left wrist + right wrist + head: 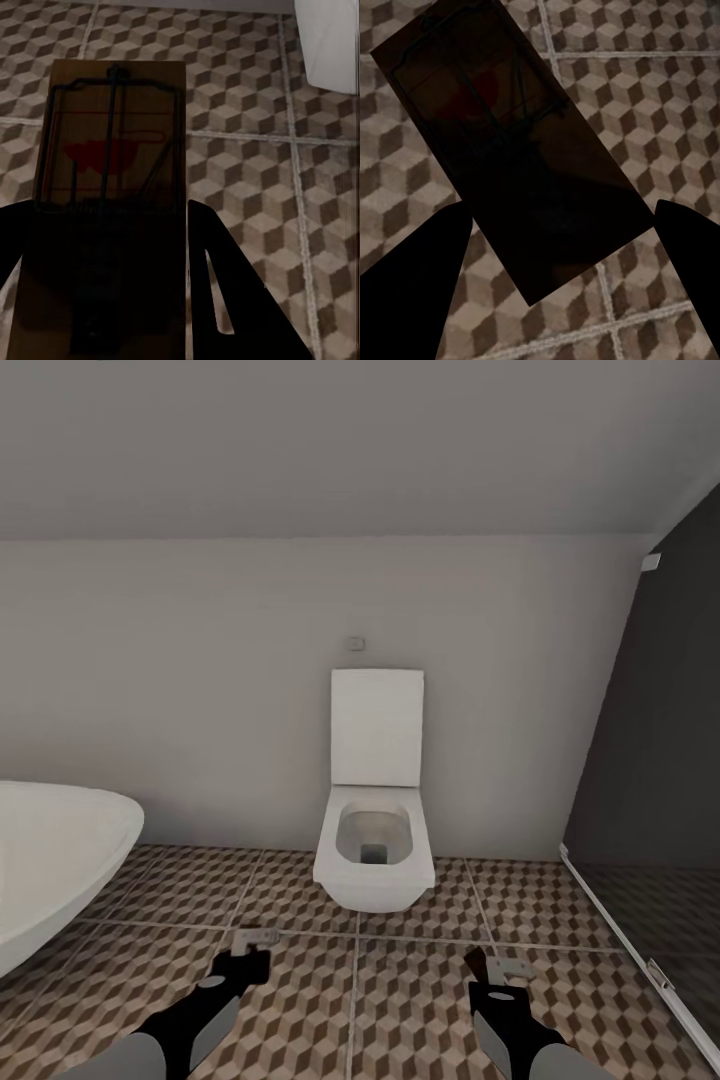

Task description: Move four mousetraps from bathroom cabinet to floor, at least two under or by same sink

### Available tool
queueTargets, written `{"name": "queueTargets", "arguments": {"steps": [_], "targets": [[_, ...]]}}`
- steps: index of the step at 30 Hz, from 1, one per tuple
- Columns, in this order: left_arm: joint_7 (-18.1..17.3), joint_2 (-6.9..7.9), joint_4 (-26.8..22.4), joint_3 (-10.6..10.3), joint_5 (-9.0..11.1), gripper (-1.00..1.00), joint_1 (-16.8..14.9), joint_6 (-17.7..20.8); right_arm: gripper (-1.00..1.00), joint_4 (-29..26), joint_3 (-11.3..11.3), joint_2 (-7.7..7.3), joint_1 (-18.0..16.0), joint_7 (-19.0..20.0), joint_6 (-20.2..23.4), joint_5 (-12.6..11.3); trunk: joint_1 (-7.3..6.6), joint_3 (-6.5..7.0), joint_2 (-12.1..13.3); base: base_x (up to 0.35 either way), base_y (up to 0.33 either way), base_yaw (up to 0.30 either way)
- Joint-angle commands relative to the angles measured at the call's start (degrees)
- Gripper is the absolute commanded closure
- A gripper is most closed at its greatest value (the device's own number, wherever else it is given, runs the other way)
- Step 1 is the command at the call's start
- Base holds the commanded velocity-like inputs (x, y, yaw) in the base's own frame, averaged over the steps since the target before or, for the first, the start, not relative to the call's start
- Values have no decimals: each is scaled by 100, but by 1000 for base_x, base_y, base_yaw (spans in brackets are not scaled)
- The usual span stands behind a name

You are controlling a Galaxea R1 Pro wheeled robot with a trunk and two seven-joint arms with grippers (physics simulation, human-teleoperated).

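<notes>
Right up close, each gripper is clamped on a trap: the left gripper (pixel 245 950) pinches the left trap (pixel 112 180) by its near end, and the right gripper (pixel 490 975) has the right trap (pixel 510 150) the same way, both hanging over the floor (pixel 400 980) before the toilet (pixel 375 840). They look light, stiff and flat to me, so gripping the board edges clear of the wire seems smartest.

A dark mousetrap (pixel 510 142) sits between the right gripper's (pixel 559 277) black fingers (pixel 405 292), above cube-patterned bathroom floor (pixel 660 97).
</notes>
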Motion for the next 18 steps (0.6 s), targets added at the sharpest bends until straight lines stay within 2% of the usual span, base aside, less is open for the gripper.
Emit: {"name": "queueTargets", "arguments": {"steps": [1,18], "targets": [[40,2,-17,-47,34,100,-3,-10,100,-14,-47,5,-1,23,24,16,-1,-6,-3,0,0,0],[134,-141,-50,19,54,100,-3,-15,100,-15,-47,8,-1,23,24,16,21,-24,-43,0,0,0]]}}
